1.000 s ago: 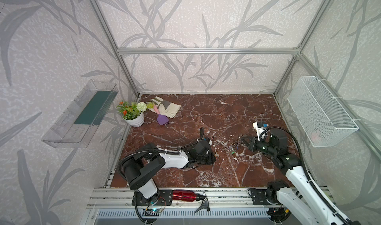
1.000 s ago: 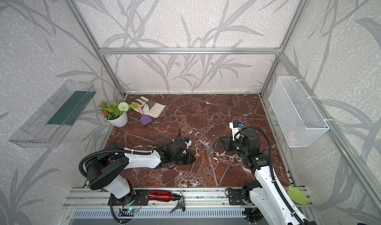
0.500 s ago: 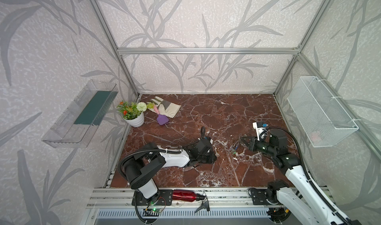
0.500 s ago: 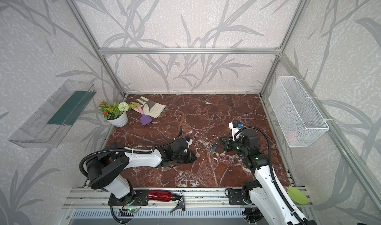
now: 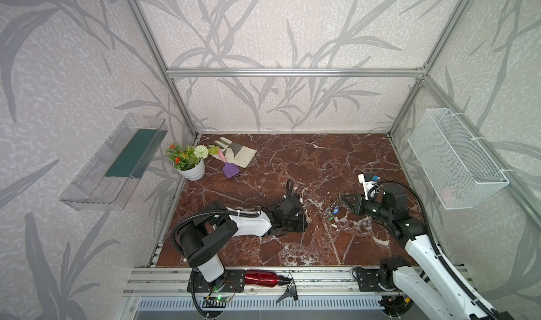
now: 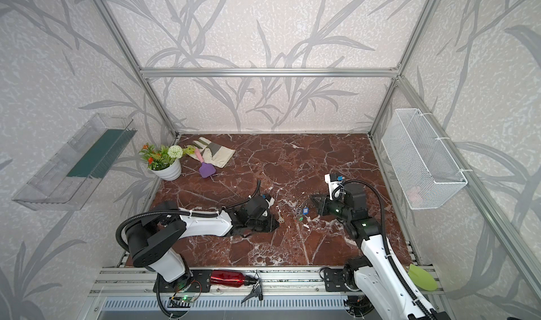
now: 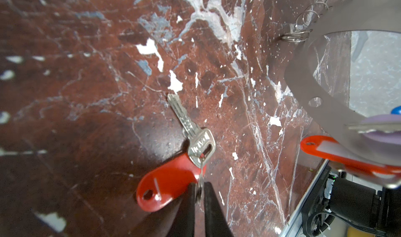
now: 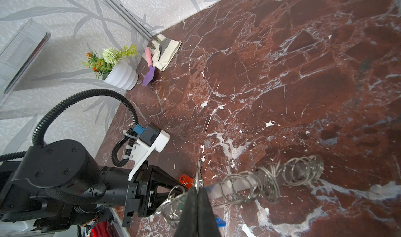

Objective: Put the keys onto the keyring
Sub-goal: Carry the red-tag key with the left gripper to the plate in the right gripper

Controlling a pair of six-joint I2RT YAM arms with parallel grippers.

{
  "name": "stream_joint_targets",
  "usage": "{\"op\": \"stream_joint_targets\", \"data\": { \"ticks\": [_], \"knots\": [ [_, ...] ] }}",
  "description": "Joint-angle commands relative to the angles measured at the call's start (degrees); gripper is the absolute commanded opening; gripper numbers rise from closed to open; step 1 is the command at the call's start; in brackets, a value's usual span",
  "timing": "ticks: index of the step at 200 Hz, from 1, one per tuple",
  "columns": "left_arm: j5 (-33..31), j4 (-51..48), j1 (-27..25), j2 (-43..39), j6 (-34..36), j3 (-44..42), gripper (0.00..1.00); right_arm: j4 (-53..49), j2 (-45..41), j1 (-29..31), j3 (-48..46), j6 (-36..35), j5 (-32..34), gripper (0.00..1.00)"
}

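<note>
- Left gripper [image 7: 198,188] pinches the wire loop [image 7: 202,174] of a silvery metal key with red plastic tag [image 7: 192,129].
- Right gripper [image 8: 196,191] is clamped on the flat grey crescent keyring plate [image 7: 299,88].

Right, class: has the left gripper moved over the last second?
Yes, slightly. In both top views the left gripper has edged up the picture and a little rightward, away from the red bottle.
</note>
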Motion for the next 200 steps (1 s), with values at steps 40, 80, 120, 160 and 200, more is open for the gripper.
{"op": "stream_joint_targets", "data": {
  "ticks": [40, 80, 120, 160, 200],
  "knots": [
    [1.58, -13.44, 2.32, -6.55, 7.69, 4.25, 0.00, 10.45, -0.92, 0.90, -2.12, 0.40, -2.91, 0.00],
    [7.08, -35.11, 7.18, -15.23, 24.37, 10.78, 0.00, 22.41, 0.57, 6.33, -5.24, -1.71, 1.80, 0.00],
    [4.80, -47.50, 9.91, -24.31, 38.58, 15.68, 0.00, 34.74, 8.46, 13.63, -4.25, -6.88, 5.17, 0.00],
    [5.48, -51.62, 10.83, -28.89, 49.34, 19.25, 0.00, 42.80, 18.17, 20.05, -0.63, -14.96, 1.66, 0.00],
    [10.25, -55.63, 11.78, -25.88, 55.47, 23.21, 0.00, 44.79, 21.87, 27.67, 0.04, -24.32, 0.74, 0.00]
  ]
}}
